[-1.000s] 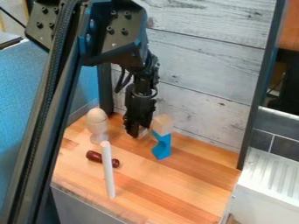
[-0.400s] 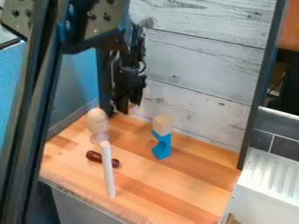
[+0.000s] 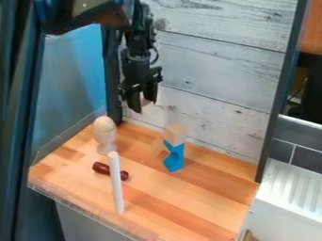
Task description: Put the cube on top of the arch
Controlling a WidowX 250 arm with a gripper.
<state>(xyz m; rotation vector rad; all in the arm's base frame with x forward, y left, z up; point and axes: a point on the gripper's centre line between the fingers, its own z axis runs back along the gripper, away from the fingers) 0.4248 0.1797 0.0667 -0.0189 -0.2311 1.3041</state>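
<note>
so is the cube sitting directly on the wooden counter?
No, the cube rests on top of the blue arch, which itself stands on the wooden counter.

Black arm [image 3: 78, 12], cut off at the top and left edges

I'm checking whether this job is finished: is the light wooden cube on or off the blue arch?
On: the cube rests on the upper end of the blue arch, which stands on end.
</note>
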